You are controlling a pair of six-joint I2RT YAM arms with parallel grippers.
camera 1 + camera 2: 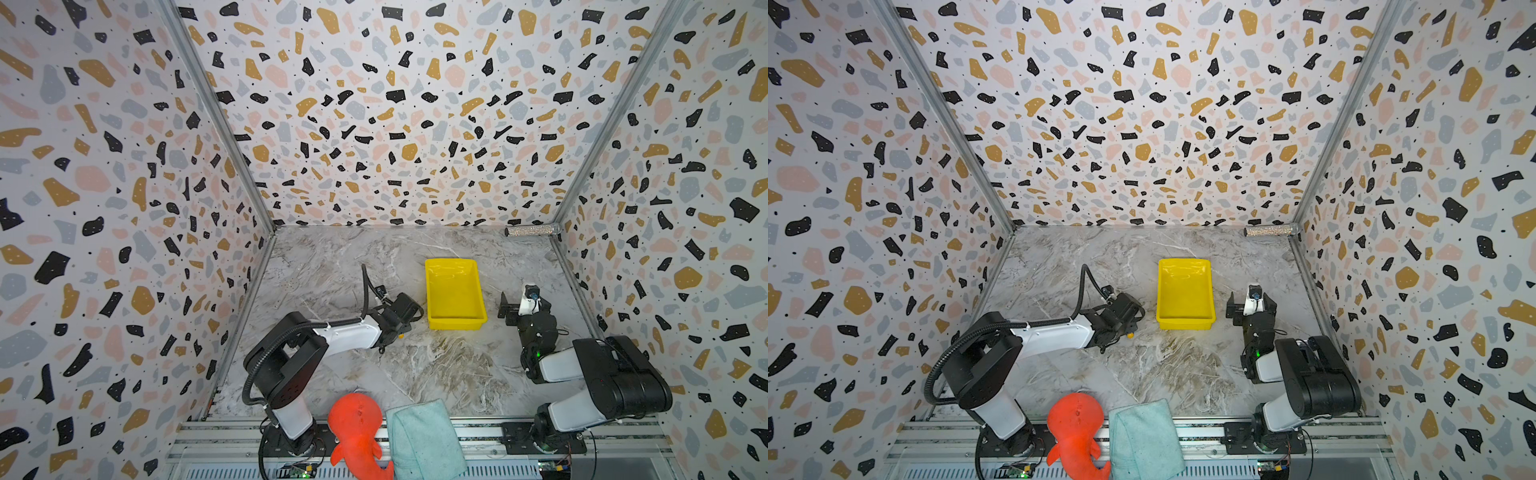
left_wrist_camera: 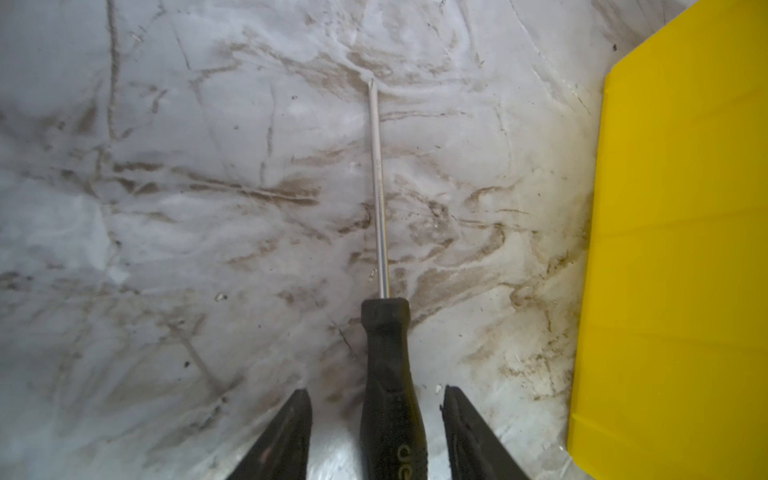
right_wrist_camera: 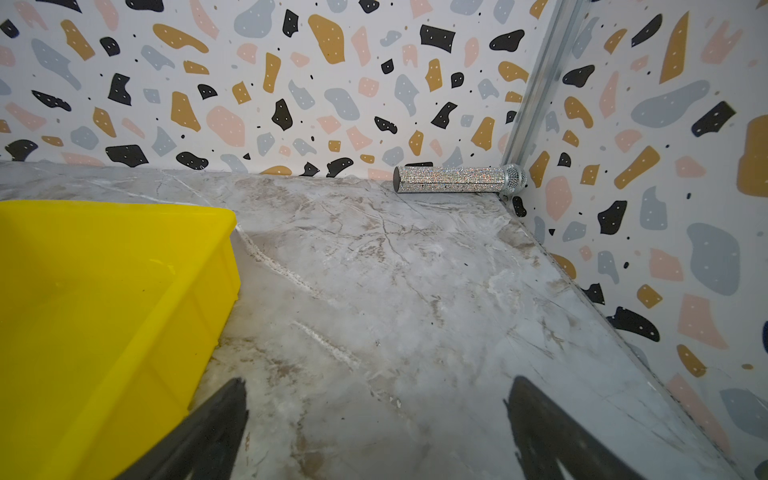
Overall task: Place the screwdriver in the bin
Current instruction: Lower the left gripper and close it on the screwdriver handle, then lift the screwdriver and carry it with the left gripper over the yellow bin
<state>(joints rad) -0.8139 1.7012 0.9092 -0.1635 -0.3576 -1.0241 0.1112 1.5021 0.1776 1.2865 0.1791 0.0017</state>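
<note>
The screwdriver [image 2: 390, 365], with a black handle and thin grey shaft, lies on the marble table between the fingers of my left gripper [image 2: 377, 390]. The jaws stand open, with a gap on each side of the handle. Its shaft tip touches the tabletop. In a top view only its orange end cap [image 1: 1130, 335] peeks out under the left gripper [image 1: 392, 340]. The yellow bin [image 1: 451, 261] [image 2: 685, 249] stands just beside it, to the right in both top views, and holds nothing. My right gripper [image 3: 378, 380] is open and holds nothing, right of the bin [image 3: 124, 311].
A glittery silver tube [image 1: 532, 230] [image 3: 457, 179] lies in the far right corner against the back wall. An orange plush toy [image 1: 357, 428] and a teal cloth [image 1: 424, 440] sit at the front edge. Patterned walls close in three sides.
</note>
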